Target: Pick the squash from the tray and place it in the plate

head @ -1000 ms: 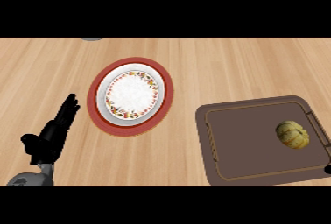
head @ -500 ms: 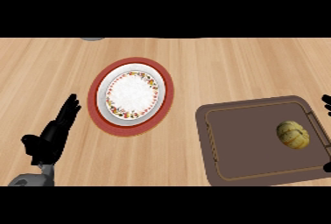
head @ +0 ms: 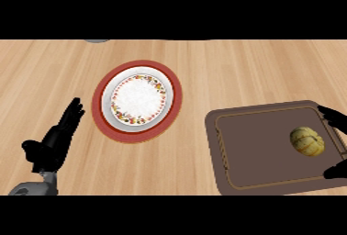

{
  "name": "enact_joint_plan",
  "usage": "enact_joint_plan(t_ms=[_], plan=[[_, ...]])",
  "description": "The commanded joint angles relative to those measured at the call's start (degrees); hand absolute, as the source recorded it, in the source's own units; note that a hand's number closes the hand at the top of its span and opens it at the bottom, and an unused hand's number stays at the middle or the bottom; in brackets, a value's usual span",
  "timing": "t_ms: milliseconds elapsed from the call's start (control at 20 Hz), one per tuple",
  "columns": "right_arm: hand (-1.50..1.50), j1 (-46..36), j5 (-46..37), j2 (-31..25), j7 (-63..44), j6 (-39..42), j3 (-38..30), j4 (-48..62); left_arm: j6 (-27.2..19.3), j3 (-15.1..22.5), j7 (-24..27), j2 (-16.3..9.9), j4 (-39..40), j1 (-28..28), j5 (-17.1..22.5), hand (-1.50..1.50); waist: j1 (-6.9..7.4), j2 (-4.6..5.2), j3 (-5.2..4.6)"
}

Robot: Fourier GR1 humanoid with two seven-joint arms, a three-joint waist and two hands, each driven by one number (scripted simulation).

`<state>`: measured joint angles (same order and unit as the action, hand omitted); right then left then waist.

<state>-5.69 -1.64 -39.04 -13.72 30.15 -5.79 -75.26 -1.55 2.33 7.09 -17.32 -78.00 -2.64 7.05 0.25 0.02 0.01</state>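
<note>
The right hand (head: 335,120) enters at the right edge of the head view, over the right rim of the tray (head: 224,151). Only part of it shows: dark fingers at the tray's upper right corner and a second dark tip at the lower right. These parts lie on either side of the squash (head: 307,141) without touching it, so the hand is spread wide and holds nothing. One second ago only a small tip of this hand showed at the edge; half a second ago two small parts showed there. More of it now shows, and it is nearer the squash.

The left hand (head: 55,141) rests at the lower left, fingers straight and pointing up, holding nothing. Its position matches both earlier frames.

The squash lies inside the tray, near its right side, in the same place as before. The tray is dark brown with a raised rim and sits at the right of the counter (head: 203,64). The plate (head: 137,99), white with a patterned band and a red outer ring, lies left of centre, well apart from the tray and just beside the left hand's fingertips. It holds nothing.

The counter is light wood with grain running up the view. A small grey object (head: 97,41) shows at the top edge; what it is cannot be told.
</note>
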Motion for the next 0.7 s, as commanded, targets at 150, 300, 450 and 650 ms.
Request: enact_joint_plan(t_ms=[150,300,450,650], plan=[[-1.50,0.33,-6.14,4.42,-0.23,1.37,-0.03,-0.09,1.80,-2.85,2.40,2.08,5.60,-2.87,-2.32,0.00,-0.32,-0.02,-0.02],[-1.50,-1.01,-11.99,6.71,4.03,-2.87,1.33,4.63,1.96,-1.94,4.12,3.20,3.14,0.73,-3.34,0.00,-0.12,0.00,0.00],[-1.50,-4.72,-14.02,6.59,4.82,-2.53,0.19,10.93,2.32,-2.53,-2.54,2.55,-1.24,-1.18,-3.10,0.00,0.00,0.00,0.01],[-1.50,-7.17,-15.55,9.24,5.77,-1.48,0.78,13.13,5.20,-5.40,0.07,1.19,-0.92,1.02,-2.46,0.00,0.08,-0.02,0.00]])
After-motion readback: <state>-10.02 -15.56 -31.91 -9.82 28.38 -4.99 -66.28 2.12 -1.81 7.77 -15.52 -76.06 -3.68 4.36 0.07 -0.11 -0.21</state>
